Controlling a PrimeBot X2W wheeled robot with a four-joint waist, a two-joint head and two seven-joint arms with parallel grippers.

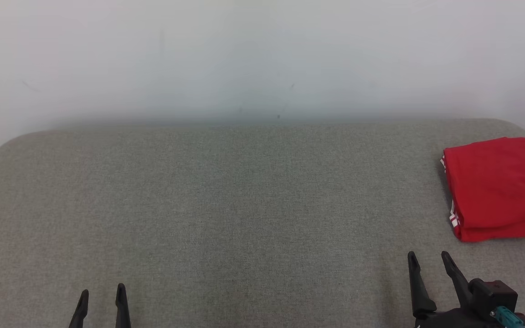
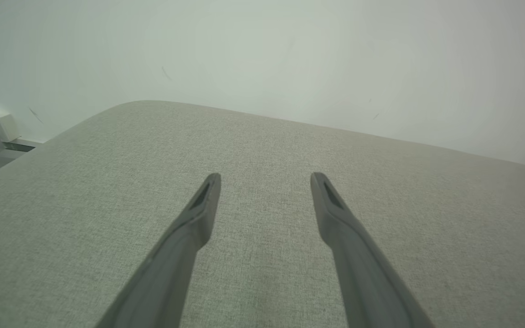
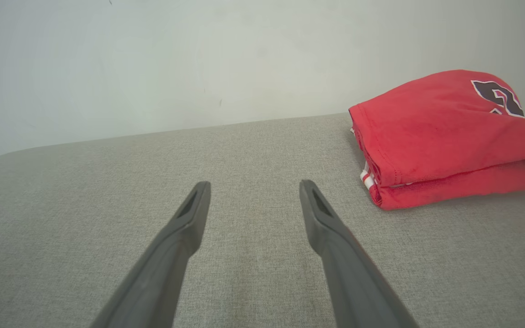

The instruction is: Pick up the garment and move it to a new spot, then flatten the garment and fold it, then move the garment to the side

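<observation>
**Finding.** The red garment (image 1: pixel 495 187) lies folded in a compact stack at the far right edge of the grey fabric surface (image 1: pixel 244 205). Its dark print (image 3: pixel 497 96) is uppermost, and part of the garment is cut off by the edge of the head view. Judged from this lie, folding and setting aside look complete, so the step in hand is a clean stand-off.

**Left pincer** (image 1: pixel 102 289): fingers spread wide with nothing between them, low over bare surface and well apart from the garment.

**Right pincer** (image 1: pixel 428 253): likewise spread and empty. It is near the garment's front left corner but not touching it (in the right wrist view the corner sits ahead and to the right of the fingertips).

**Recommendation.** Hold both pincers parted and clear of the cloth. Any motion of the right arm should run away from the stack, not across it. A fingertip catching the striped hem (image 3: pixel 366 177) could drag the top layer and undo the fold.
</observation>
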